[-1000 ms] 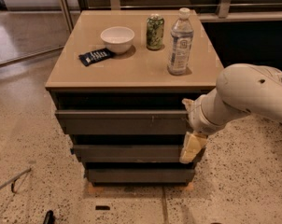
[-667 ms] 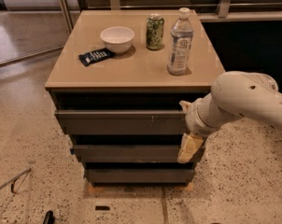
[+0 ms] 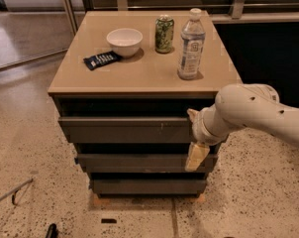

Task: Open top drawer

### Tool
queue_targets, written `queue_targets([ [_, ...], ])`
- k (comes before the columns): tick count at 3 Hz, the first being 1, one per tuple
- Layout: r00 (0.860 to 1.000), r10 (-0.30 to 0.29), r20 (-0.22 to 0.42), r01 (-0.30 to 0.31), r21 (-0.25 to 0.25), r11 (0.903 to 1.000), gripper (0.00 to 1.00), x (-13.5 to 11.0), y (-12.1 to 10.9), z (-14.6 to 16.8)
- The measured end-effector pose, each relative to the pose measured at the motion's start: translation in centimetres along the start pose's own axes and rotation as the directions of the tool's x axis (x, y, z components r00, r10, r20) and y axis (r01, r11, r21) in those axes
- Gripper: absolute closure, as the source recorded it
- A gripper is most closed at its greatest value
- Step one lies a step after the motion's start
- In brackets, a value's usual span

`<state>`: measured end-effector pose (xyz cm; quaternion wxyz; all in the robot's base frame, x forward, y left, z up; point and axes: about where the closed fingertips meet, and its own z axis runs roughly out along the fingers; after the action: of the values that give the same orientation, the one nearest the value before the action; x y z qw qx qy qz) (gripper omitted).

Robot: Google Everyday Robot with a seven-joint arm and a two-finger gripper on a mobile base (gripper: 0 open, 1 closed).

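Note:
The top drawer [image 3: 124,129] is the widest dark grey front of the cabinet, just under the tan top, with small pale scratch marks right of centre. A dark gap shows above it. Two narrower drawer fronts, the middle one [image 3: 134,161] and the bottom one [image 3: 144,186], sit below. My gripper [image 3: 194,137] is at the right end of the top drawer's front, against or just in front of its right edge, and its pale lower tip hangs over the middle drawer. My white arm [image 3: 253,113] comes in from the right.
On the cabinet's tan top [image 3: 90,81] stand a white bowl [image 3: 124,41], a green can [image 3: 164,33], a clear water bottle [image 3: 191,44] and a dark packet [image 3: 102,60]. The floor is speckled. A thin metal rod [image 3: 11,194] lies at lower left. A railing runs behind.
My arm and gripper have shifted a little to the left, closer against the right end of the top drawer. The drawer fronts look unmoved.

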<state>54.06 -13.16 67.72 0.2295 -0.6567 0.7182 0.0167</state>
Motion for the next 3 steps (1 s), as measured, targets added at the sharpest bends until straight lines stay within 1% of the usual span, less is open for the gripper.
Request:
queue_targets([
  [1, 1.000, -0.008, -0.002, 0.008, 0.006, 0.9999, 0.00, 0.1, -1.0, 1.2],
  [2, 1.000, -0.012, -0.008, 0.012, 0.008, 0.9999, 0.00, 0.4, -3.4, 3.4],
  [3, 1.000, -0.012, -0.008, 0.012, 0.008, 0.9999, 0.00, 0.4, -3.4, 3.4],
])
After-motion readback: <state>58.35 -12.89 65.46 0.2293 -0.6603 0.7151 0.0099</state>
